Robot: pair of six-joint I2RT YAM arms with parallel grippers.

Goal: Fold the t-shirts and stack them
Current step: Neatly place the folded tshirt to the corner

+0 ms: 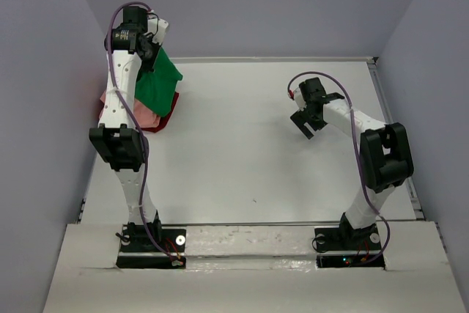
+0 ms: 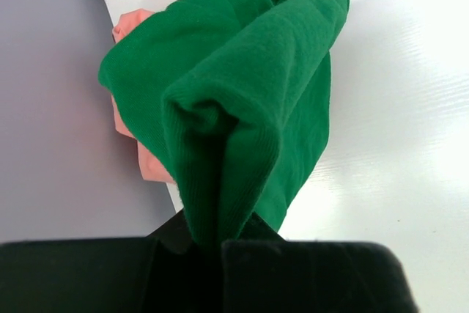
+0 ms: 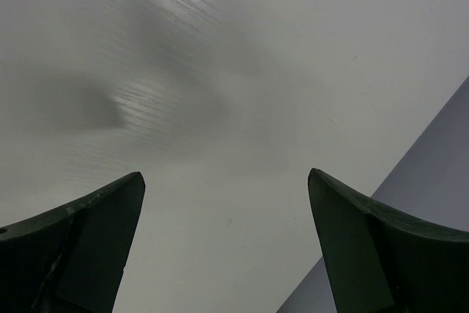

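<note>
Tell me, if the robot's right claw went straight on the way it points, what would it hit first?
Probably the smooth white tabletop: the open right gripper points down at it with nothing in between, though depth is hard to judge.

A robotics laboratory test cell is shown. A plain white flat table [image 1: 256,166] is enclosed on three sides by bare lavender-grey walls [image 1: 256,5]. Two white-and-black jointed robot arms, the left arm [image 1: 121,144] and the right arm [image 1: 374,159], are bolted on black base plates [image 1: 150,247] at its near edge, with thin purple cables [image 1: 356,144] looped along them. Green, salmon-pink and dark red cloth t-shirts [image 1: 161,84] are heaped at the far left edge.
</note>
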